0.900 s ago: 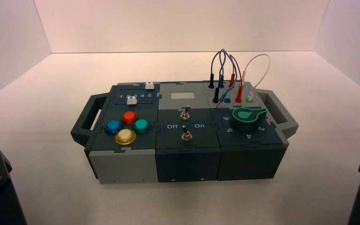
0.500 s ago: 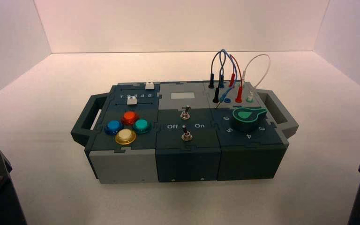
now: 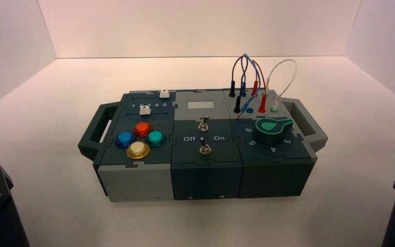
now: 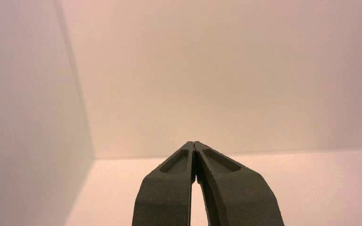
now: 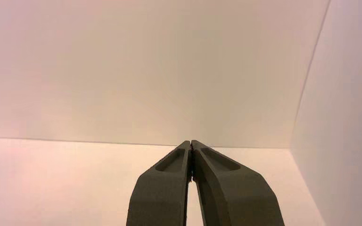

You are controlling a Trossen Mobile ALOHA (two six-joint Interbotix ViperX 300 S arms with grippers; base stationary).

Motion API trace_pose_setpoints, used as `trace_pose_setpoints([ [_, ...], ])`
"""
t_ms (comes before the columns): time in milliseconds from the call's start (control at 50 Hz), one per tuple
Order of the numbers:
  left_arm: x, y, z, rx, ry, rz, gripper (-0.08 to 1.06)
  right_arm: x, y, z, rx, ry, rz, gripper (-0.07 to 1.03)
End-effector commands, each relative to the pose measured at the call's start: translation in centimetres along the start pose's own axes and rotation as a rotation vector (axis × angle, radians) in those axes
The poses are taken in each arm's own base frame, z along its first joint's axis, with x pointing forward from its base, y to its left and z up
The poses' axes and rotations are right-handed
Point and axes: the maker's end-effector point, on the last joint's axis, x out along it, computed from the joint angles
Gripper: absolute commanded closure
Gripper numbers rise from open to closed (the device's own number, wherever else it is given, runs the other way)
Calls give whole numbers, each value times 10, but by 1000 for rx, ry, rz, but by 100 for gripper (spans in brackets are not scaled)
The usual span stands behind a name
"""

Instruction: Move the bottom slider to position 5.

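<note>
Sliders sat on the left part of the box [image 3: 205,180], and the bottom slider [image 3: 145,110] was the white one nearer the red button [image 3: 143,128]. No arm was touching it. The left gripper [image 4: 193,143] was starting to move, off the near left side of the box, its fingers pressed together with nothing in them. The right gripper [image 5: 191,142] was parked off the near right side, its fingers closed on nothing too. The job looked to be at its very start. Next, the left arm likely had to reach over, get hold of the little slider and push it along its track to position 5 [image 3: 164,105], without bumping the top slider [image 3: 164,94].
</note>
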Motion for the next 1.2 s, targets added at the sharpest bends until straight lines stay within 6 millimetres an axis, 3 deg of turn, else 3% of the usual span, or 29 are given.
trace_pose_setpoints([
  [20, 5, -15, 8, 11, 55, -55, 101, 2, 8, 18, 5, -13, 28, 99],
  [340, 8, -43, -12, 27, 214, -156, 101, -3, 20, 17, 2, 182, 72, 99],
  [560, 5, -74, -32, 55, 366, -260, 101, -13, 43, -1, -27, 318, 162, 99],
  [820, -1, -79, -67, 52, 601, -272, 101, -18, 76, -29, -84, 455, 285, 99],
  [1200, 1, -81, -101, 54, 768, -266, 101, -15, 122, -58, -103, 570, 433, 99],
])
